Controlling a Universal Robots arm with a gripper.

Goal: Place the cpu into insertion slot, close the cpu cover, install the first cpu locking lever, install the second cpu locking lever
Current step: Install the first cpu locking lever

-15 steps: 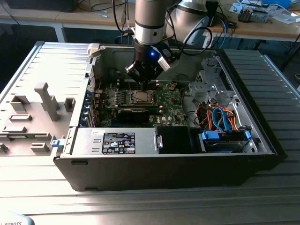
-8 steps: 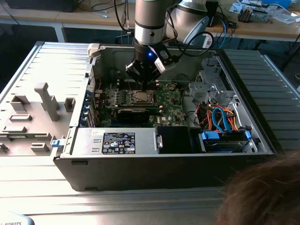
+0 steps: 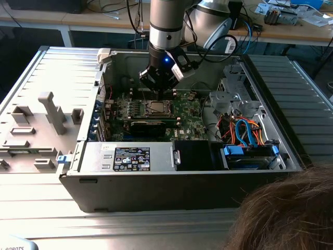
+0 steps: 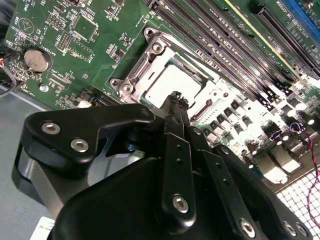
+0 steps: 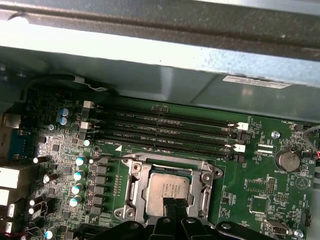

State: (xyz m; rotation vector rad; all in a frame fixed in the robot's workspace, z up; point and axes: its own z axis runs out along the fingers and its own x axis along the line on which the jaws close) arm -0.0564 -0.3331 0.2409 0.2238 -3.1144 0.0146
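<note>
The cpu (image 5: 167, 186) lies flat in the insertion slot (image 5: 209, 176) on the green board, its dull silver top showing. The cpu cover (image 5: 135, 182) is down around it as a silvery frame. My gripper (image 5: 172, 206) hangs just above the chip's edge, with its black fingertips (image 4: 175, 97) pressed together and nothing between them. The second wrist view shows the cpu (image 4: 172, 80) and cpu cover (image 4: 145, 52) just beyond the fingertips. In the exterior view my gripper (image 3: 159, 89) reaches into the open case over the cpu (image 3: 156, 108). A thin lever rod (image 5: 165, 158) seems to run along the socket's side by the memory slots.
Narrow memory slots (image 5: 165, 131) run beside the socket, with capacitors (image 5: 79, 175) and a coin battery (image 5: 288, 161) nearby. A long black card (image 3: 151, 125) sits in front of the socket. Drive cage and cables (image 3: 244, 130) fill the case's right. A person's hair (image 3: 291, 213) shows at the bottom right.
</note>
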